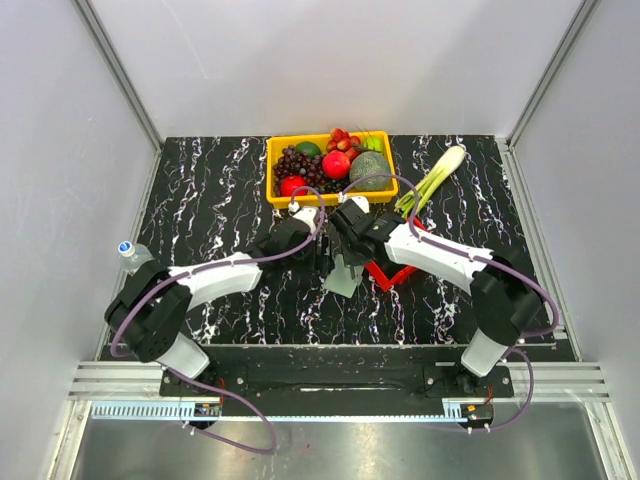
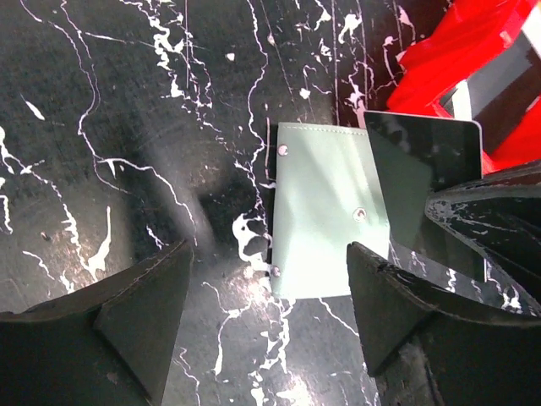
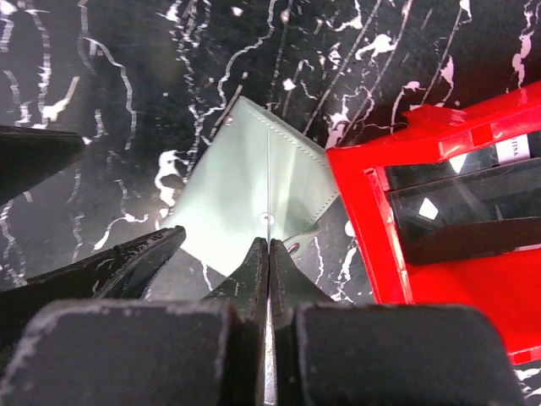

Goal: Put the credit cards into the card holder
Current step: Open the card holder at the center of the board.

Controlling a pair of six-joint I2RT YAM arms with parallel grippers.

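Right end effector (image 3: pixel 269 254) is pinching one dark credit card (image 2: pixel 418 165), fingers pressed together on it. In its own wrist view the card is showing edge-on. It's holding the card over the right part of the card holder (image 2: pixel 325 220), lower edge down at the pouch. Can't tell whether that edge is touching or entering a pocket.

Left end effector (image 2: pixel 269 262) is hovering with fingers spread, gripping nothing, just beside the holder's left edge.

Holder is lying flat on the desk (image 2: pixel 127 127), snaps facing up, right next to the red basket (image 3: pixel 439 288). No card is showing inside it.

More cards (image 3: pixel 456 211) are sitting in the basket: dark ones are showing, count unclear.

Progress, my read: early. First card is being lined up, none is visibly seated, and the basket cards are waiting. Next move is probably needing the left side to pin or spread the pouch while the right slides the card in.
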